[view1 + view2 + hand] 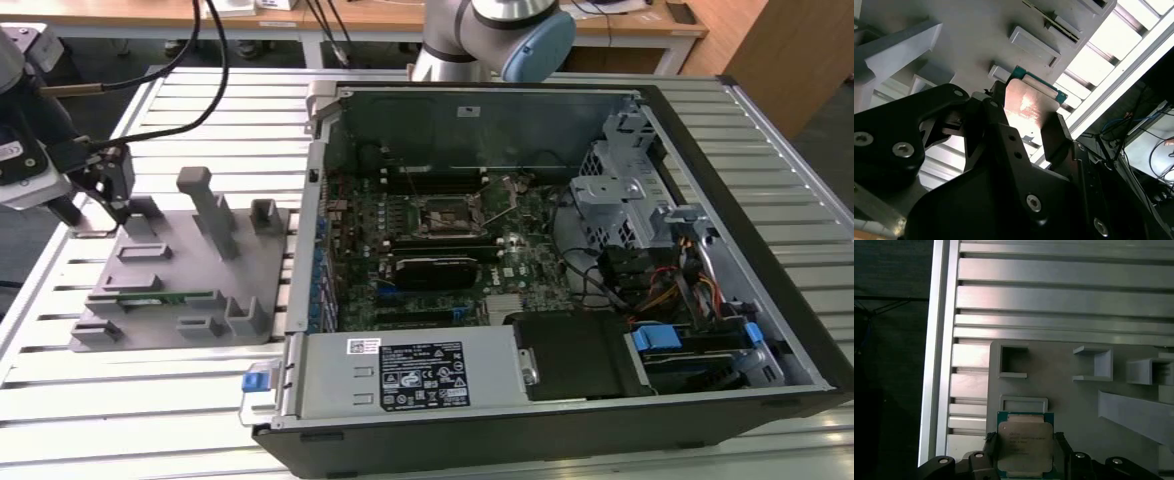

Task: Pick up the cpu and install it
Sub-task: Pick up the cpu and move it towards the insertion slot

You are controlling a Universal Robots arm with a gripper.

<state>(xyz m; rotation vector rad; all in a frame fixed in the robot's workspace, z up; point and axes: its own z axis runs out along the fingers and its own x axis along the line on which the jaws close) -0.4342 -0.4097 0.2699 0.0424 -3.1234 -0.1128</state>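
In the exterior view the gripper hangs over the far corner of the grey fixture tray, at the exterior view's left. The open computer case lies well apart, toward the exterior view's right. The tray carries a green memory stick in a slot near its front edge. The case holds the motherboard, whose socket looks unfilled, though I cannot be sure from here.

In the second wrist view the cpu shows as a shiny plate with a green edge, caught between the two black fingers.

In the first wrist view the cpu lies flat, metal top toward the camera. It is nearly square, so no long axis matters, and the fingers pinch it on two opposite edges. Just beside its free edge sits a shallow rectangular pocket of the tray — nothing in it.
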